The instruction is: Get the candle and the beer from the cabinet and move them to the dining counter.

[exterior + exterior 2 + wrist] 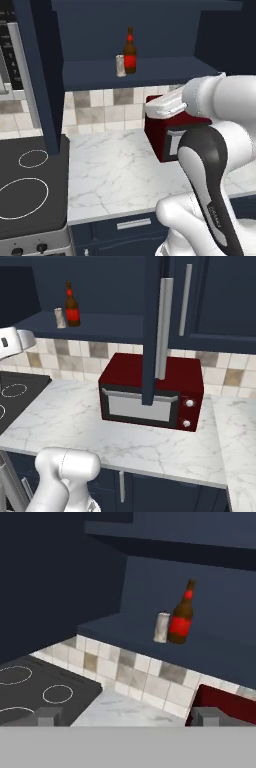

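Observation:
The navy cabinet (150, 70) stands open, with one door (152, 331) swung out toward me. On its lower shelf stands the beer (130, 52) (72, 306) (181, 614), a brown bottle with a red label. The candle (120, 65) (60, 317) (162, 627), a small pale stub, stands just left of it, almost touching. My gripper (131, 717) is open and holds nothing. It hangs in front of and below the shelf, well short of both things. The dining counter is out of view.
A red microwave (150, 391) sits on the marble worktop (120, 170) under the cabinet, partly behind my arm in the left base view. A black stove (30, 185) lies to the left. The other open door (40, 75) hangs above the stove's edge.

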Tool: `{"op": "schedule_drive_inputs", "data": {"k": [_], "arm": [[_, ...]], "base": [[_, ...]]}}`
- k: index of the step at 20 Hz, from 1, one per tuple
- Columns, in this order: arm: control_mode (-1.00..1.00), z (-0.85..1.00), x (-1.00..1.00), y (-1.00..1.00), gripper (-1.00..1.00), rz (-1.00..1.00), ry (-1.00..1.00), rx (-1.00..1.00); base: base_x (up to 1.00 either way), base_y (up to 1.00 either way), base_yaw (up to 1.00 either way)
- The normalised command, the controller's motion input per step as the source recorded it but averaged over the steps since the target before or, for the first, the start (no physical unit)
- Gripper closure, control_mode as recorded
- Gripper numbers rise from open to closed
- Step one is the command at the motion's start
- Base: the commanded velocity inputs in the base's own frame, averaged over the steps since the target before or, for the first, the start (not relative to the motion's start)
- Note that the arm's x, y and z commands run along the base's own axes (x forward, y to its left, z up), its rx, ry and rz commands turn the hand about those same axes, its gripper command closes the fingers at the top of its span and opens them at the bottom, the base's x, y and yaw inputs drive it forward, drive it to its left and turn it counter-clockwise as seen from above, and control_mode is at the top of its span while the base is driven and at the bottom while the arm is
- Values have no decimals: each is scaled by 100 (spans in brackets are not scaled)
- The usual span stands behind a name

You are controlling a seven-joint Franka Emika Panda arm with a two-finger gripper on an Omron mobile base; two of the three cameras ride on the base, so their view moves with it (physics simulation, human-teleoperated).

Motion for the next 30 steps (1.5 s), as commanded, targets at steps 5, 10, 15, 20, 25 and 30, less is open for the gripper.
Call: {"op": "schedule_drive_inputs", "data": {"k": [5,10,15,20,25,30], "arm": [[-100,33,17,-33,-100,-19,-13,0],[-100,39,20,-33,-100,-17,-10,0],[-100,33,25,-16,-100,-14,-6,1],[-100,2,16,-2,-100,-7,0,2],[-100,0,18,0,-100,-1,-3,1],[-100,0,17,0,-100,5,-11,1]], "base": [[0,0,0],[0,0,0],[0,0,0],[0,0,0],[0,0,0],[0,0,0]]}}
